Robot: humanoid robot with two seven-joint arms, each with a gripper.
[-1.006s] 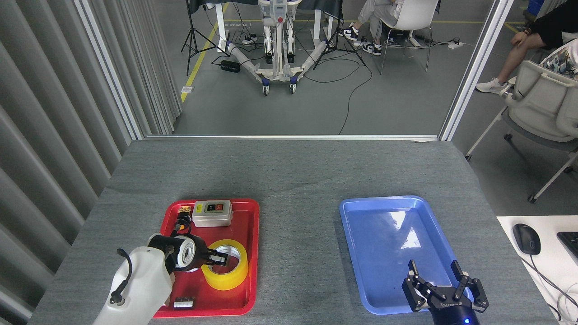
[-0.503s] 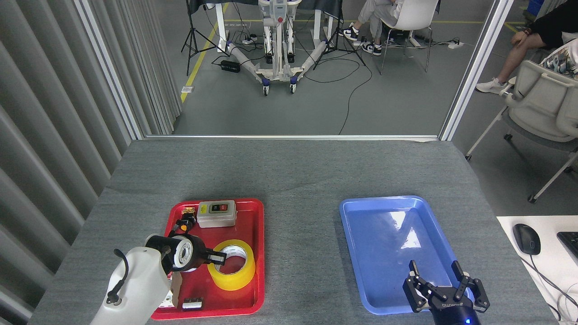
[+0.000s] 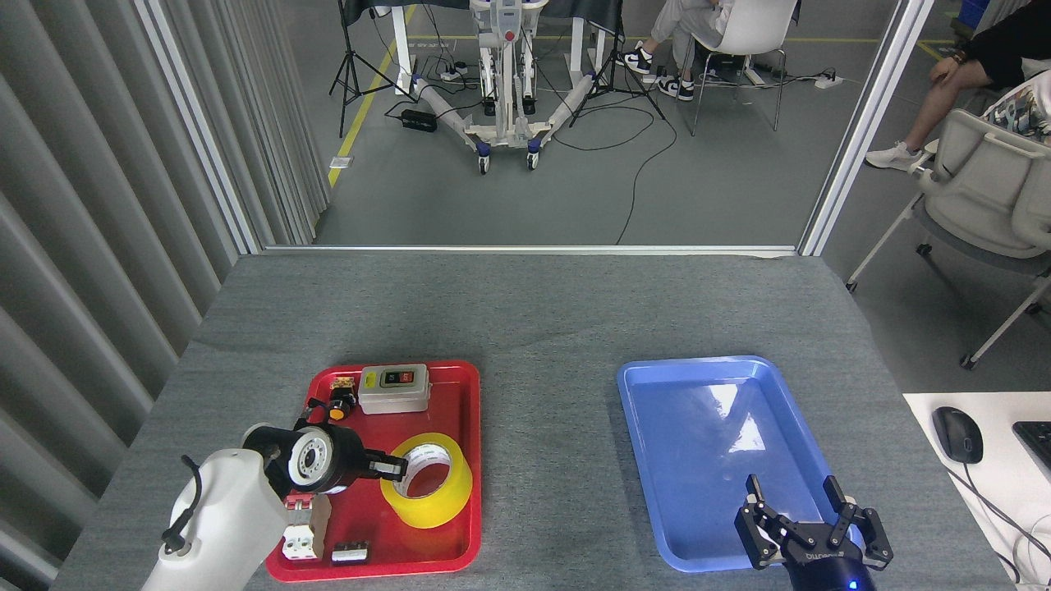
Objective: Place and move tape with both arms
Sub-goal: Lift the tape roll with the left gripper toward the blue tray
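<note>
The tape [image 3: 427, 482] lies flat in my red tray [image 3: 468, 460], just in front of the grey switch box [image 3: 394, 388]. My left gripper [image 3: 392, 468] reaches its near-left rim; I cannot tell how its fingers stand. My right gripper [image 3: 809, 533] hovers spread wide over the near end of the blue tray [image 3: 657, 427], holding nothing.

A grey fabric-topped table [image 3: 525, 320] stands against a white-framed opening, with pleated grey panels [image 3: 107, 189] running along the left side. Beyond lies a grey floor [image 3: 722, 180] with a yellow line [image 3: 361, 107], black cables, a tripod [image 3: 355, 57] and a wheeled white stand [image 3: 507, 90]. Seated people occupy a white chair [image 3: 751, 49] and the right edge, near a grey chair [image 3: 985, 205] and a white desk [image 3: 985, 484] carrying a mouse [image 3: 957, 434].
</note>
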